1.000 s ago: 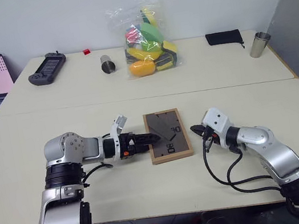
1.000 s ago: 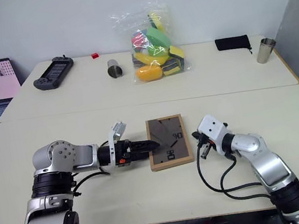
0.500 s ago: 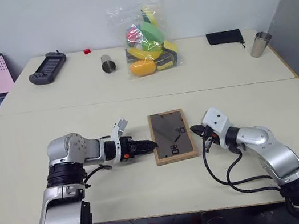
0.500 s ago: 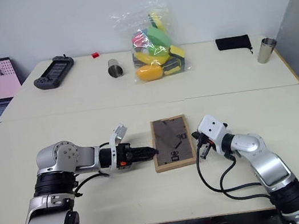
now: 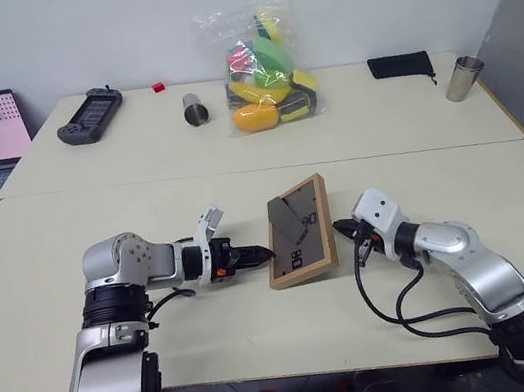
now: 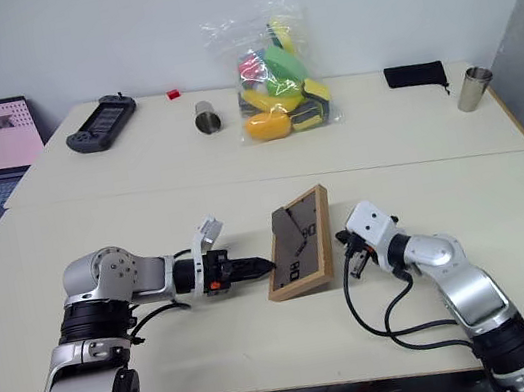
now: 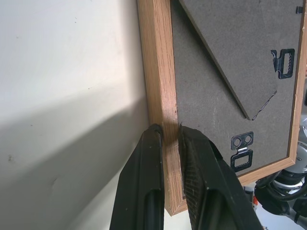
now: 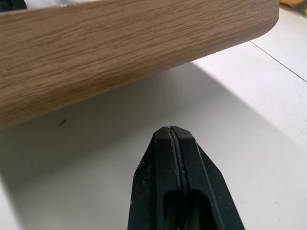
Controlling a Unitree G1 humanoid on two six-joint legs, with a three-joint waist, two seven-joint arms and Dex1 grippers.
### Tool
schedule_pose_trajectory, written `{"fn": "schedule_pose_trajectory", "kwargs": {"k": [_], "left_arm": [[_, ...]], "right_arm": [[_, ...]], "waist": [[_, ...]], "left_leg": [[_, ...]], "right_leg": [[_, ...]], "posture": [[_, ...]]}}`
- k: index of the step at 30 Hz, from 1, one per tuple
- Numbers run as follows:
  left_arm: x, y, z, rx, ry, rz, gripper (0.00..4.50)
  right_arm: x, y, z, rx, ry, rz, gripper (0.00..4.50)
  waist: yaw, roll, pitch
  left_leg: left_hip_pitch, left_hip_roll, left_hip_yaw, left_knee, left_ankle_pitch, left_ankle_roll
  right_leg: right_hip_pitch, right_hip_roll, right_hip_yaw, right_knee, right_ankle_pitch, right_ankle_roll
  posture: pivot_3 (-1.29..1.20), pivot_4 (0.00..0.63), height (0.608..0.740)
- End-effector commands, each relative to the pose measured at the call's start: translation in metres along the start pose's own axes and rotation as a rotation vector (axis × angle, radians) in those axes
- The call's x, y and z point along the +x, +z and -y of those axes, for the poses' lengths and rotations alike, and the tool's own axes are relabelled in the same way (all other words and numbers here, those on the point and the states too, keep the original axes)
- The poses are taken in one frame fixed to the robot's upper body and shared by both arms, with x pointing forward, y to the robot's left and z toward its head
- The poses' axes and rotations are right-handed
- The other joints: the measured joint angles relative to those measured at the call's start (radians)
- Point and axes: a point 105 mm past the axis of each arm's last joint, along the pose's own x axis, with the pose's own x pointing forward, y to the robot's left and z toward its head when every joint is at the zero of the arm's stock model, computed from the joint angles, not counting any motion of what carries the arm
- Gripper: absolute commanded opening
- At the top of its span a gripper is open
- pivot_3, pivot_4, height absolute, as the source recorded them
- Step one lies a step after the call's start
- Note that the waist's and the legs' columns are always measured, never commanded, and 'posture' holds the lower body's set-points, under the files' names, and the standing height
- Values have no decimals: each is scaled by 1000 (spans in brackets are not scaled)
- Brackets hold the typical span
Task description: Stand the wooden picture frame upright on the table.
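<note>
Step in hand: raising the wooden picture frame off the table. The frame sits near the middle of the near table, between the two arms. The left claw is nearly closed and pinches the frame's left rail; the left wrist view shows one finger on the outer wood face and the other on the dark back panel side. The right claw is fully closed, holds nothing, and sits just beside the frame's right rail, apart from it.

Orientation: the frame is tilted, not flat and not upright. Its right rail is lifted, the dark back panel faces up and toward the left arm, and the picture side faces down and to the right. The long axis runs away from the robot, roughly parallel to the table surface.

Next move, as judged: continue the tilt until the frame stands on an edge. The fold-out stand is partly swung out from the back panel and probably must be swung out fully first, or the frame will fall when released.
</note>
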Motion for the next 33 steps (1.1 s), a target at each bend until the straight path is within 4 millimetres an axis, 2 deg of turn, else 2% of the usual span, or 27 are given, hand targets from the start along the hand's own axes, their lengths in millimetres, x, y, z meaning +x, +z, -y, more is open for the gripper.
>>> {"fn": "schedule_pose_trajectory", "kwargs": {"k": [1,5,13,18,23,28,33], "left_arm": [[1,2,-1,30,18,9,956],[-1,-2,7,49,-26,-7,1843],[-4,-3,7,56,-34,-8,3414],[-10,3,11,34,-70,18,3414],[-6,5,13,9,-100,8,3414],[7,2,13,52,-99,-40,3414],[14,-3,24,91,-153,-111,3414]], "right_arm": [[-4,14,3,-24,-13,49,0],[-8,8,4,-33,-16,28,0],[-19,-12,11,-52,-26,-38,0],[-31,-28,15,-100,-28,-108,0],[-34,-15,7,-79,14,-65,0],[-34,-12,0,-64,29,-59,0],[-37,-10,0,-59,16,-59,0]], "waist": [[0,0,0],[-1,0,0],[-1,0,0],[-1,0,0],[-3,0,0],[-1,0,0],[2,0,0]], "left_leg": [[0,0,0,0,0,0],[0,0,0,0,0,0],[0,0,0,-1,0,0],[0,0,0,-1,0,0],[0,0,0,-1,0,0],[0,0,0,-1,0,0],[-1,0,0,-1,0,0]], "right_leg": [[0,0,0,0,0,0],[0,0,0,0,0,0],[0,0,0,0,0,0],[0,0,0,0,0,0],[-1,0,0,0,-1,1],[-1,0,0,0,0,1],[0,0,0,-1,0,0]], "posture": [[0,150,740],[0,150,740],[0,150,740],[0,150,740],[0,150,740],[0,150,740],[0,150,740]]}}
